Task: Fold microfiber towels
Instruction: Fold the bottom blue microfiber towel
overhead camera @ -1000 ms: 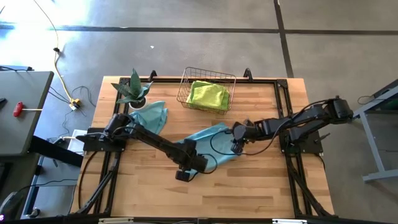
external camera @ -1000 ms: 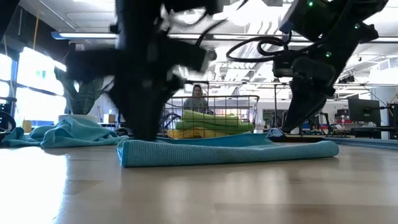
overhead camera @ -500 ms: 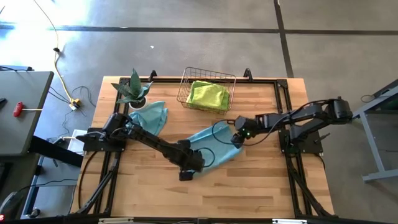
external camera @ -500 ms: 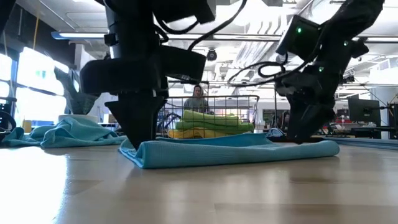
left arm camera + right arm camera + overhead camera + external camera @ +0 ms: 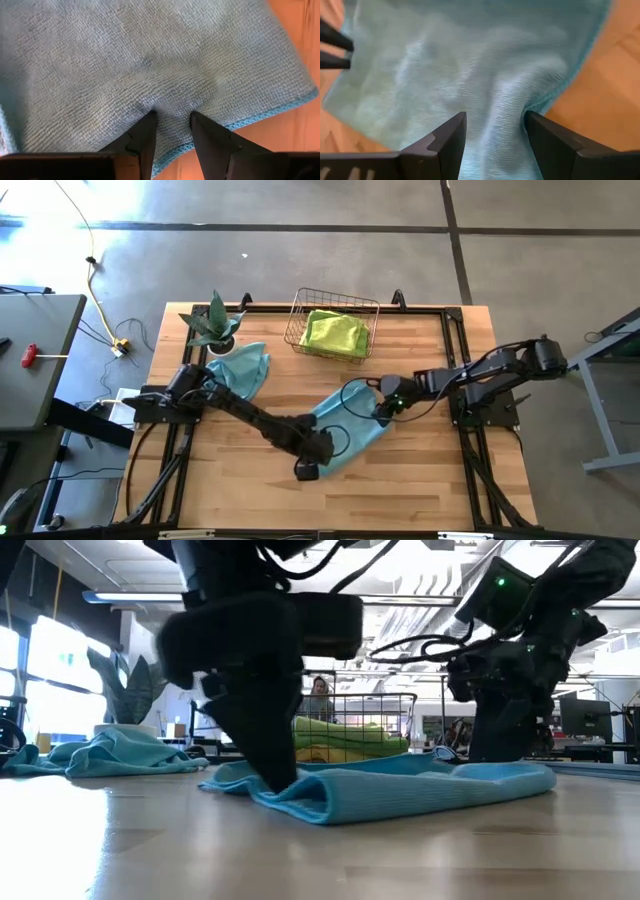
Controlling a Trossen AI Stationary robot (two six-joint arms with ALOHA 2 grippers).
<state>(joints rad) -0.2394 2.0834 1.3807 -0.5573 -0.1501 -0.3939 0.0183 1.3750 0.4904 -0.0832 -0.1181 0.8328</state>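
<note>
High view first, biggest stuff down to smallest: the wooden table point(image 5: 240, 480) takes up most of it, with the wire basket point(image 5: 334, 323) at 12 o'clock holding a lime green towel point(image 5: 335, 332), a crumpled teal towel point(image 5: 243, 367) and the potted plant point(image 5: 213, 323) off at 10 o'clock. The one being worked is the teal microfiber towel point(image 5: 345, 425) lying flat around the table's middle, long axis running from about 7 o'clock up to 1 o'clock. Left gripper point(image 5: 306, 470) sits at the 7 o'clock end, and the left wrist view shows its fingers point(image 5: 142, 137) pinched on a small tuck of the cloth near the stitched hem. Right gripper point(image 5: 385, 408) is at the opposite, 1 o'clock end; right wrist view has its fingers point(image 5: 445, 140) spread wide apart with a ridge of towel bunched up between them, not clamped as far as I can see. So each arm owns one end of the long axis, and my guess is the fold only works once the right side actually bites down on its corner.
</note>
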